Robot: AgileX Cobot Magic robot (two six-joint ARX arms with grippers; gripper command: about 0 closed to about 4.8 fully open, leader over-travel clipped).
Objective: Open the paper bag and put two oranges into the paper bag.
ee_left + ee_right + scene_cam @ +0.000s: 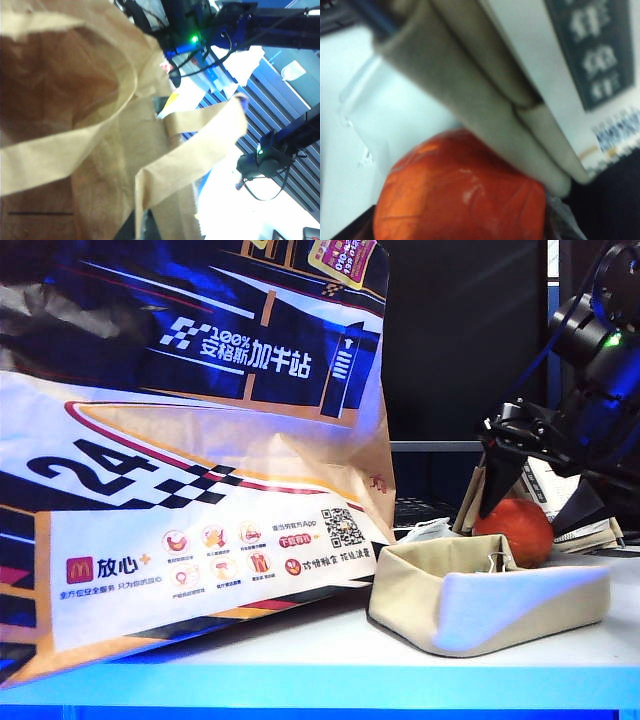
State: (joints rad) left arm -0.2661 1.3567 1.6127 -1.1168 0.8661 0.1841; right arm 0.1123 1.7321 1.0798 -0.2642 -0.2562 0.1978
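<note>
One orange (515, 528) is all I can make out from the side of the table, a glossy red-orange ball sitting behind the low beige fabric tray (480, 610) at lower right of the exterior view, with the right gripper (530, 495) coming down on it from above, its dark fingers spread wide to either side of the fruit and gripping nothing as yet; the fruit lies straight below the claw, so a short drop and a squeeze looks like what the next move needs, and this arm is clearly the nearer one. To the left the paper bag (190, 450) fills most of the frame, stiff kraft paper printed dark blue with a checkered stripe and a big 24, standing on the white table (330, 670) just beside the tray. In the left wrist view I look down into the bag's brown, creased mouth (65, 85), with flat paper handles (200, 135) looping across the middle; the left gripper's fingertips show at the bottom edge, pressed shut on the paper handle. In the right wrist view the orange (460, 195) bulges at the bottom, waxy and dimpled, against the folded edge of a printed paper bag
</note>
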